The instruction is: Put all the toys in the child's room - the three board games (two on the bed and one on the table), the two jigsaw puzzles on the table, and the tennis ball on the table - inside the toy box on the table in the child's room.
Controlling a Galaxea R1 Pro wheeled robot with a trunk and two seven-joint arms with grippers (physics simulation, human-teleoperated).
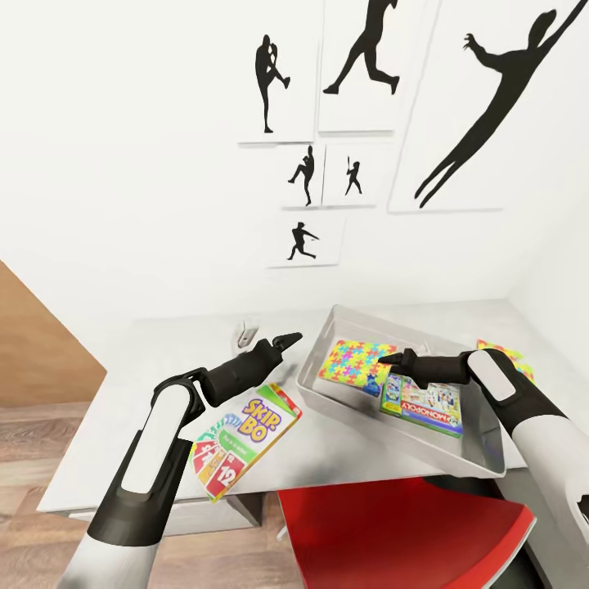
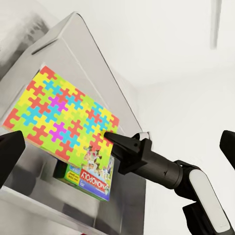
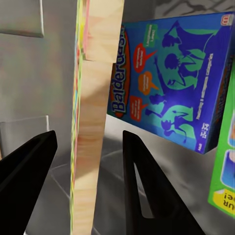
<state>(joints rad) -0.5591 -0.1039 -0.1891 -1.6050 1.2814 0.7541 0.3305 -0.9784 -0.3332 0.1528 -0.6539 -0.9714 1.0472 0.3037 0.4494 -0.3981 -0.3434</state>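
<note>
Three boxes already lie in the toy box (image 1: 483,458): the jigsaw puzzle (image 1: 357,365), a blue game (image 3: 166,78) and Monopoly (image 1: 432,409). My right tool (image 1: 391,360) straddles the puzzle's edge, fingers apart. My left tool (image 1: 293,337) hangs empty, fingers apart, above the desk (image 1: 123,409); Skip-Bo (image 1: 242,440) lies just below and behind it. It looks light, stiff and slick, so I'd pinch a long edge.

White-and-black arms, pointed black fingers (image 1: 288,338)

- A child's room in a home.
- White wall hung with 6 panels of black sports silhouettes (image 1: 360,123).
- Pale grey desk (image 1: 147,393) bearing a Skip-Bo box (image 1: 245,438), a jigsaw puzzle (image 1: 357,366) and Monopoly (image 1: 431,407) in a grey tray (image 1: 458,462).
- Red chair (image 1: 393,532), wood-plank floor (image 1: 33,442).
</note>
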